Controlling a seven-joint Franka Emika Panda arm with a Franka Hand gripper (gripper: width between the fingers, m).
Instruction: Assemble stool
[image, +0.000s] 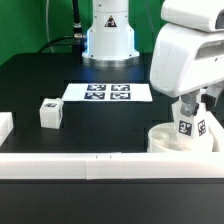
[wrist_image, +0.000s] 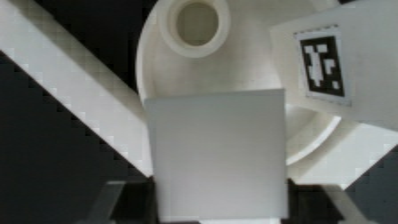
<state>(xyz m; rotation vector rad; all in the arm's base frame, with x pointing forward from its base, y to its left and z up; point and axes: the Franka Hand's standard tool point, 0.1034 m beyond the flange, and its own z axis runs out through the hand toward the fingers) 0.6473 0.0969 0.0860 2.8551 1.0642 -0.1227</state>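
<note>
Stool leg (wrist_image: 214, 150), Technician A: report the gripper's (wrist_image: 221, 200) hold on it.

Technician B: The jaws are partly closed. The dark fingers (wrist_image: 128, 198) stand flush against two opposite sides of the upright leg, a smooth, matte white block with flat faces and straight edges.

Technician A: Location of the seat?

Technician B: The seat (image: 163, 141) lies directly below the gripper on the black table (image: 40, 80), at the exterior view's right, against the long white rail (image: 90, 160). It is a round white plastic dish. The wrist view shows a circular hole (wrist_image: 196, 25) in its curved surface.

Technician A: Markings?

Technician B: Square black-and-white tag patterns. One sits on a white block (wrist_image: 329, 60) beside the seat; I cannot tell whether that is another leg. A loose leg (image: 50, 113) stands well apart, towards the exterior view's left, tagged on two faces. The flat marker board (image: 107, 92) lies further back and carries four tags.
</note>
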